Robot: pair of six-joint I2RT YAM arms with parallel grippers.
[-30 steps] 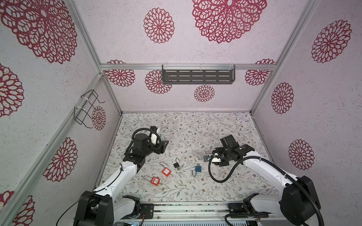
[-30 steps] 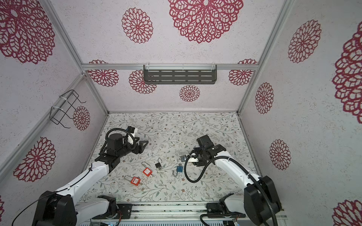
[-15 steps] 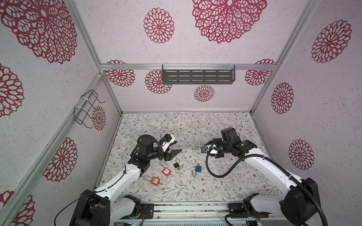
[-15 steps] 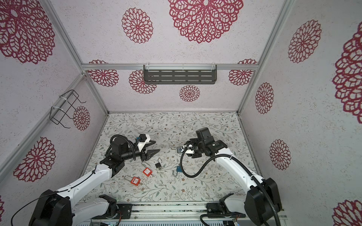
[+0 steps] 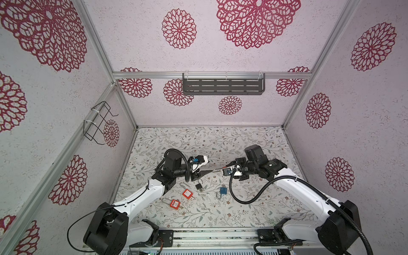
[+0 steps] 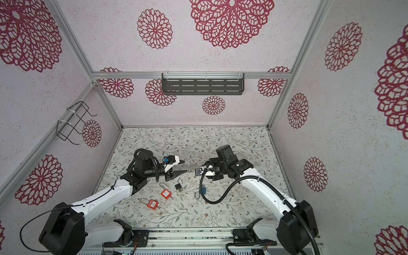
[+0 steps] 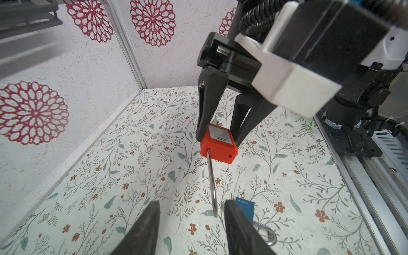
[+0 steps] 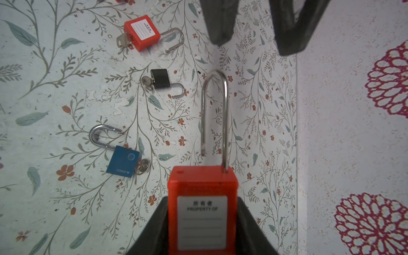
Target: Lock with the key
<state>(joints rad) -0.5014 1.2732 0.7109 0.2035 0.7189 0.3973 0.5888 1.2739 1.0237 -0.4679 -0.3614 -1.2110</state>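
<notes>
Reaching across, your left fingers [image 7: 145, 229] have come to the red lock [image 7: 218, 144] and are closing, still apart, around its open loop [image 7: 211, 176]. Your right fingers [image 7: 207, 106] clench the lock above the surface [image 7: 110, 176]. Now you can push the loop shut to lock it.

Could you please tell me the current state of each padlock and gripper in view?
held padlock: shackle open, gripped off the floor
keyed red padlock: shackle open, key in, lying flat
other red padlock: lying flat, shackle state unclear
black padlock: shackle open, key in
blue padlock: shackle open, key in
left gripper: open, close to held padlock's shackle
right gripper: shut on held padlock
</notes>
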